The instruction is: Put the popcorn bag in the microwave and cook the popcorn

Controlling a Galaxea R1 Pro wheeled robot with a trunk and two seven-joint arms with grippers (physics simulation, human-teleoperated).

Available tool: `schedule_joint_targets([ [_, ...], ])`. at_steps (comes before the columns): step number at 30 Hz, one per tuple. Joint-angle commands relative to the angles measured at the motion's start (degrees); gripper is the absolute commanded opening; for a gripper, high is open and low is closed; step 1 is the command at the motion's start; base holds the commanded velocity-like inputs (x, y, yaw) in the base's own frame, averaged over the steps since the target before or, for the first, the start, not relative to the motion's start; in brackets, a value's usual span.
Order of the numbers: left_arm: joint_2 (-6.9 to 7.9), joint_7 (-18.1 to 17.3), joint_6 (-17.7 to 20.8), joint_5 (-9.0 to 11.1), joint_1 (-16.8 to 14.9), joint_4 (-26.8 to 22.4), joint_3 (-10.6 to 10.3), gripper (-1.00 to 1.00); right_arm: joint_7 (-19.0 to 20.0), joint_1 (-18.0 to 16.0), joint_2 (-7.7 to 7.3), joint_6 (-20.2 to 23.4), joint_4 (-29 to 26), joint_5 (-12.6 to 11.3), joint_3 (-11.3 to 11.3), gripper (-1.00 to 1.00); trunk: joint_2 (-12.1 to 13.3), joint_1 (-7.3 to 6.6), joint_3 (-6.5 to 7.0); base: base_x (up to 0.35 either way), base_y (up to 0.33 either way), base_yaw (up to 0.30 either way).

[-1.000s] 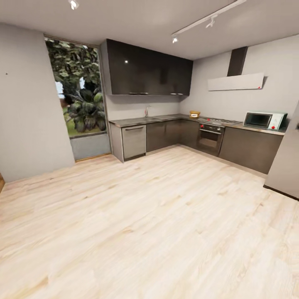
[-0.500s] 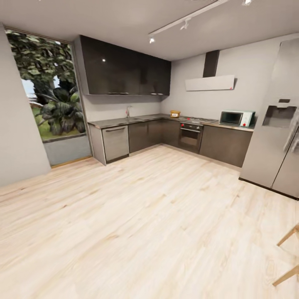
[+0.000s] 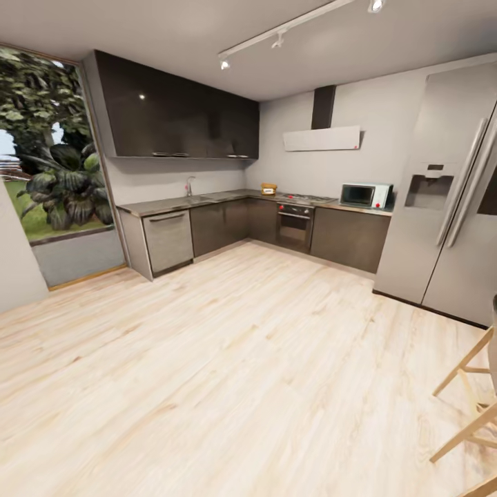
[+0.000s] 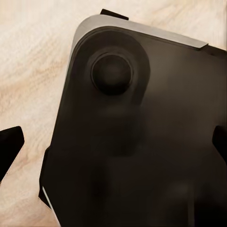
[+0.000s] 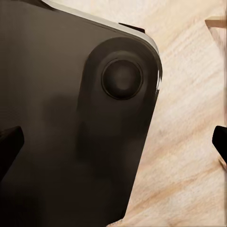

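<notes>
A wide light wood floor point(image 3: 228, 359) spreads across the kitchen. Far across it runs an L-shaped countertop point(image 3: 207, 201) on dark cabinets, with a tall steel fridge point(image 3: 449, 193) at its right end. Dark wall cabinets point(image 3: 179, 110) hang above the left run. The built-in oven point(image 3: 295, 228) sits under the hob, and the microwave point(image 3: 366, 195) stands near the countertop's right end (door shut). The popcorn bag point(image 3: 268, 188) rests in the countertop's inner corner, left of the hob. Each wrist camera looks down on the robot's dark base point(image 4: 142, 142); the left gripper point(image 4: 113, 144) and right gripper point(image 5: 113, 144) both have fingertips spread wide, holding nothing.
</notes>
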Motion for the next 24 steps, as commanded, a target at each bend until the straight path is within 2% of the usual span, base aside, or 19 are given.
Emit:
schedule_joint_targets([
  [1, 0.00, 0.06, 0.03, 0.24, 0.01, -0.06, 0.01, 1.00, -0.28, -0.01, 0.00, -0.13, 0.01, -0.05, 0.37, 1.00, -0.02, 0.03, -0.05, 0.323, 0.000, -0.003],
  [14, 0.00, 0.06, 0.03, 0.24, 0.01, -0.04, 0.03, 1.00, -0.18, -0.01, -0.04, -0.13, 0.01, -0.05, 0.31, 1.00, -0.02, 0.03, -0.05, 0.324, 0.000, -0.009],
  [24, 0.00, 0.06, 0.03, 0.24, 0.01, -0.04, 0.00, 1.00, -0.13, -0.01, 0.01, -0.13, 0.01, -0.05, 0.28, 1.00, -0.02, 0.03, -0.05, 0.325, 0.000, -0.257],
])
